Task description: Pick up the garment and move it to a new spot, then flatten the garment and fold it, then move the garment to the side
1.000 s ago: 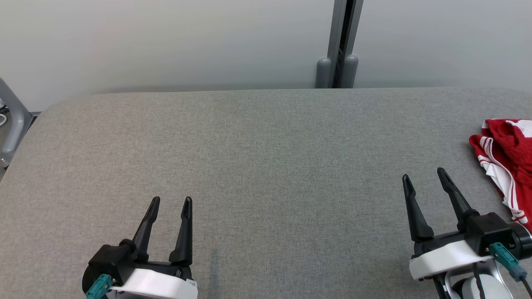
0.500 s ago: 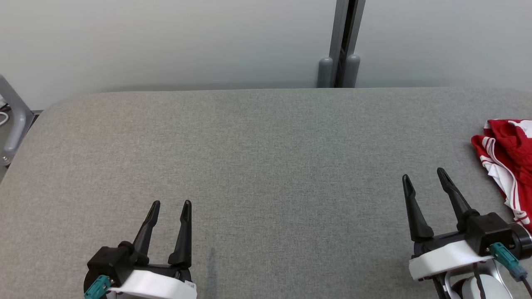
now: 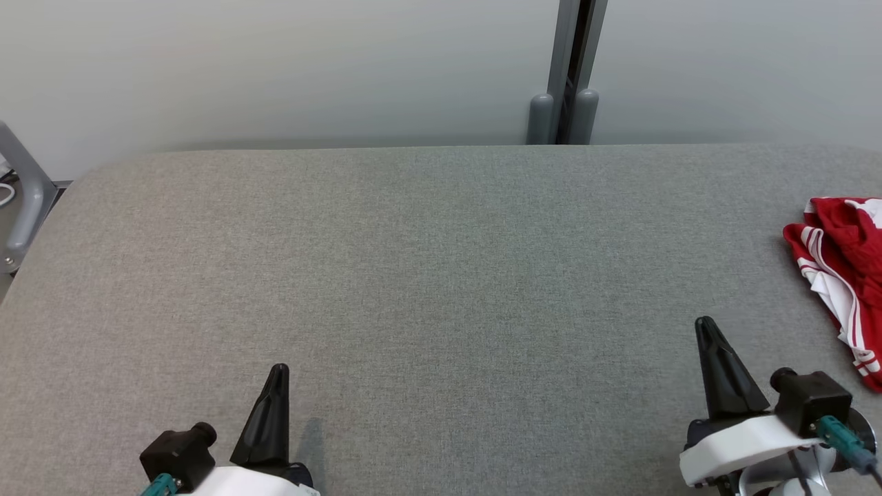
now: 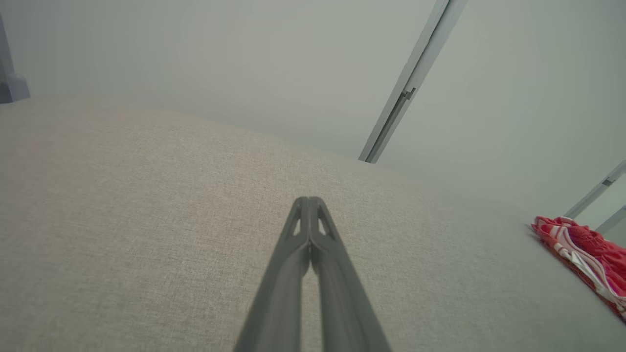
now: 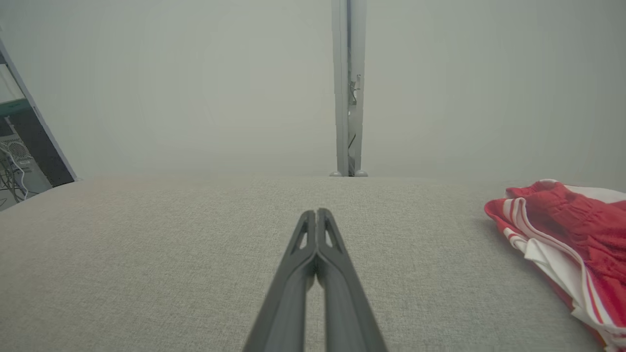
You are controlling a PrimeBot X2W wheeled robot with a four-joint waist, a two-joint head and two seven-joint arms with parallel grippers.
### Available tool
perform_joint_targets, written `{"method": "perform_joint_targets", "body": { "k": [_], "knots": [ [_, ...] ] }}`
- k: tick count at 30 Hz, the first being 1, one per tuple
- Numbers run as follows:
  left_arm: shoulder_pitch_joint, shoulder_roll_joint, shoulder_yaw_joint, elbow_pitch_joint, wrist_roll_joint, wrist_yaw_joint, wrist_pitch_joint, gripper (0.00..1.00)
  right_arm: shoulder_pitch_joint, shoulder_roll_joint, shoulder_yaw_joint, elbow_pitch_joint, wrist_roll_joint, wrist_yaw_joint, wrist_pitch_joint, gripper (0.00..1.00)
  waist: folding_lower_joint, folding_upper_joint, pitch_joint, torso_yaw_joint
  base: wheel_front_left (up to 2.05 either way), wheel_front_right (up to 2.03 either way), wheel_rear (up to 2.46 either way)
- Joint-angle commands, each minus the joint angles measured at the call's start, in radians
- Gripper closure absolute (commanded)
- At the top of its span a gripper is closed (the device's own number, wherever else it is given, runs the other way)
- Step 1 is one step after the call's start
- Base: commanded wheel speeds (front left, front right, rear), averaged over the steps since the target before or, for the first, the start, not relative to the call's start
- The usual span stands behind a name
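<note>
Two end effectors sat low in the head view above the grey fabric-topped bench [image 3: 427, 275]. At about 7 o'clock, the left end effector [image 3: 278, 377] had its fingers pressed together on nothing. At about 5 o'clock, the right end effector [image 3: 708, 332] was likewise closed and empty. Farther right, at about 3 o'clock, lay the garment [image 3: 844, 262], a crumpled red piece with white stripes, cut off by the view's right edge. It was apart from both end effectors, though nearer the right one. It looked light, soft and limp, likely to sag and slip over itself when lifted. A pinch through a bunched fold, or on the striped hem nearest the right end effector, seemed the soundest hold once those fingers parted.
</note>
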Motion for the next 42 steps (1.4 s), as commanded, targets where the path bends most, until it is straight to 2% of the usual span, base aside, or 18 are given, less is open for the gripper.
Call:
{"method": "perform_joint_targets", "body": {
  "k": [1,22,42],
  "knots": [
    [-0.033,0.003,0.006,-0.011,-0.051,-0.006,0.009,1.00,-0.023,-0.005,-0.017,-0.012,0.061,0.000,0.016,1.00,0.0000,-0.0001,-0.001,-0.001,0.00,0.00,0.00],
    [-0.093,0.008,0.030,0.026,-0.350,-0.028,0.071,1.00,-0.035,-0.008,-0.090,-0.002,0.428,0.000,0.124,1.00,0.0000,-0.0001,-0.010,-0.012,0.00,0.00,0.00],
    [-0.138,0.010,0.054,0.049,-0.587,-0.046,0.124,1.00,-0.046,-0.012,-0.150,0.006,0.721,0.000,0.213,1.00,0.0000,-0.0001,-0.019,-0.023,0.00,0.00,0.00]
  ]
}}
